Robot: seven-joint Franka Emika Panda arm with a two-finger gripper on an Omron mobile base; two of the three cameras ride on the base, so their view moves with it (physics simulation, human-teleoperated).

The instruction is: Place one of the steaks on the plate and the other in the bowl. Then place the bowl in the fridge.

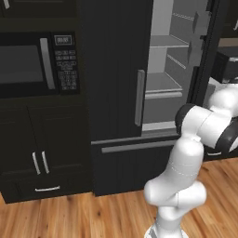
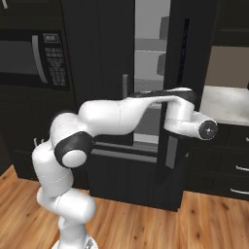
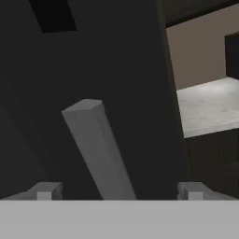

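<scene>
The grey door handle (image 3: 100, 149) is being viewed at close range in the hand view, tilted, with the gripper (image 3: 119, 190) spread wide to either side of it and nothing being clasped. The handle is being shown mounted on the fridge (image 1: 116, 69), whose right door (image 2: 187, 73) is being held swung open. Inside the fridge, light grey shelves (image 1: 162, 86) are being exposed. Beyond the open door, a pale counter (image 3: 205, 107) is being shown. A black microwave (image 1: 37, 62) is being displayed left of the fridge.
</scene>
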